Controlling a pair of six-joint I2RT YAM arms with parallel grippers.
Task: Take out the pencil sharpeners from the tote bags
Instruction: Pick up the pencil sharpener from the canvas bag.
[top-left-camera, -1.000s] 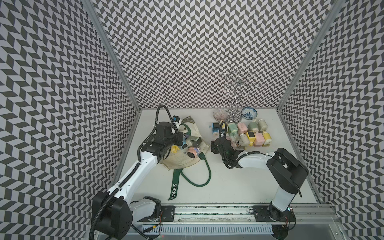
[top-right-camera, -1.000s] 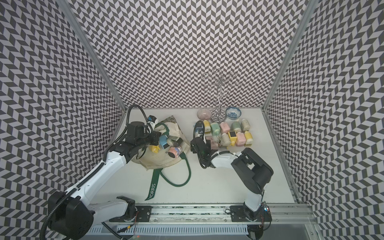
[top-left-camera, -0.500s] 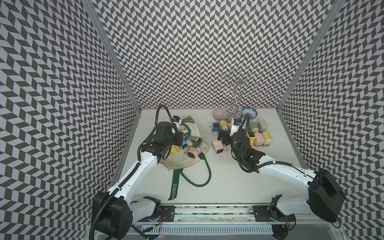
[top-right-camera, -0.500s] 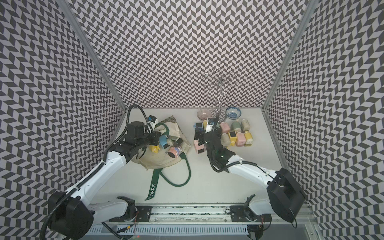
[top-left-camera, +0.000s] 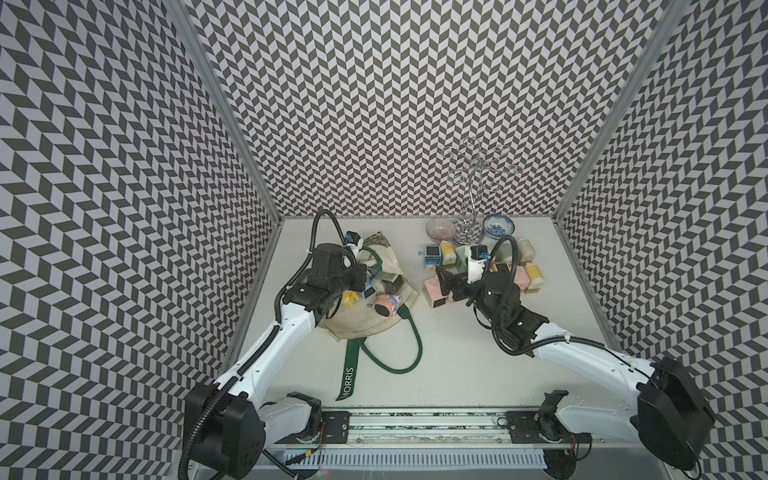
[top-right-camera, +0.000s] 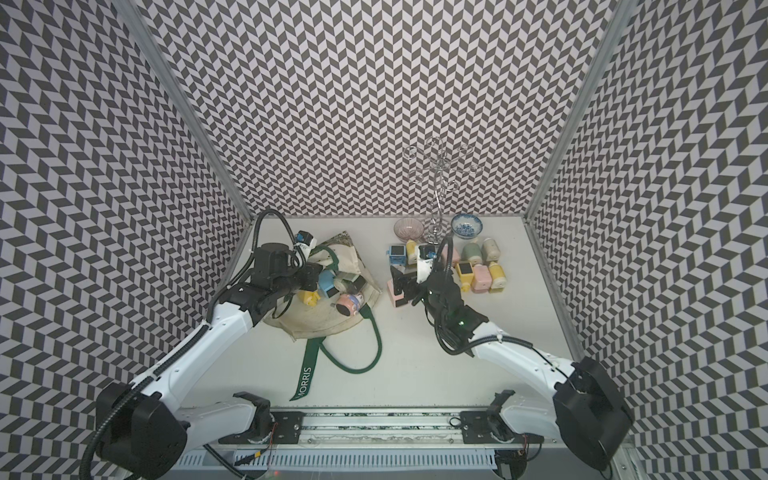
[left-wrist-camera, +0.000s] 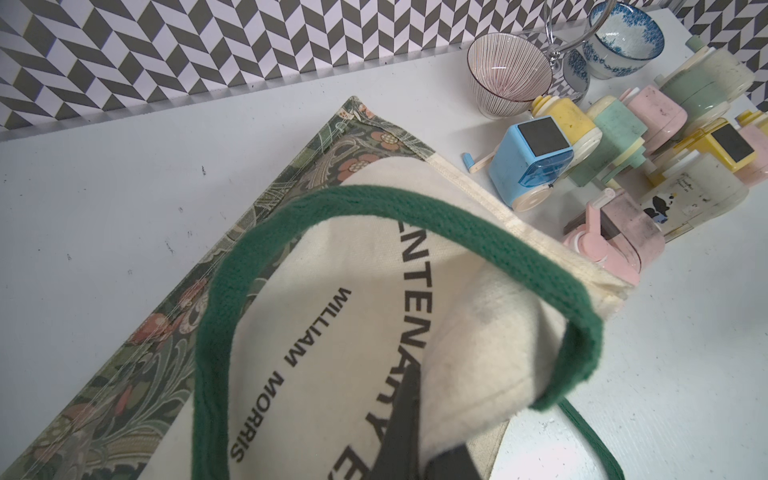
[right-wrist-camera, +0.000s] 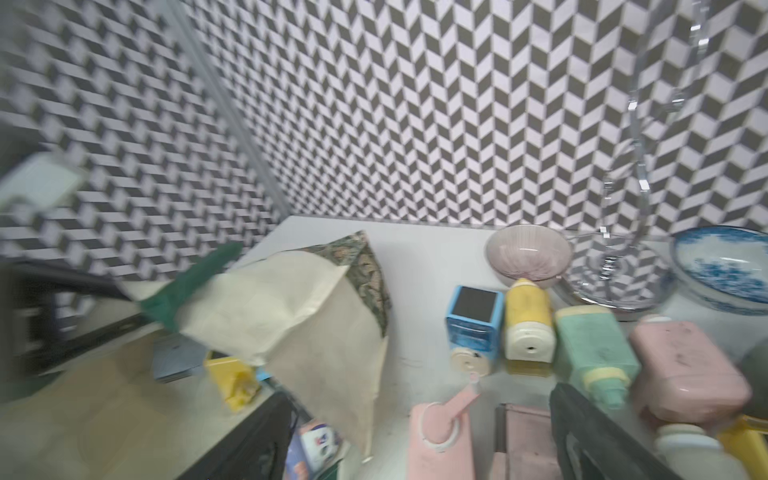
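**Bag Lettered "MORRIS" Held Open, Sharpeners Inside and Out**

The cream canvas tote bag (top-left-camera: 365, 328) with a leafy-print base band lay left of centre on the white table (top-left-camera: 457, 374). Its dark green strap (top-left-camera: 348, 381) read "MORRIS". In the left wrist view, black lettering (left-wrist-camera: 286, 374) on the cloth read "WILLIAM MORRIS", beside a cut-off word showing "ENTENA".

The left gripper (top-left-camera: 360, 277), fingers pressed together, pinched the bag's canvas rim and held the mouth up. Blocky pastel plastic pencil sharpeners (top-left-camera: 349, 298) sat in that mouth, and more were clustered on the table near two small patterned bowls (top-left-camera: 441, 230).

The right gripper (top-left-camera: 445, 287) had its jaws spread either side of a pink sharpener (top-left-camera: 434, 293). Whether they touched it could not be told.
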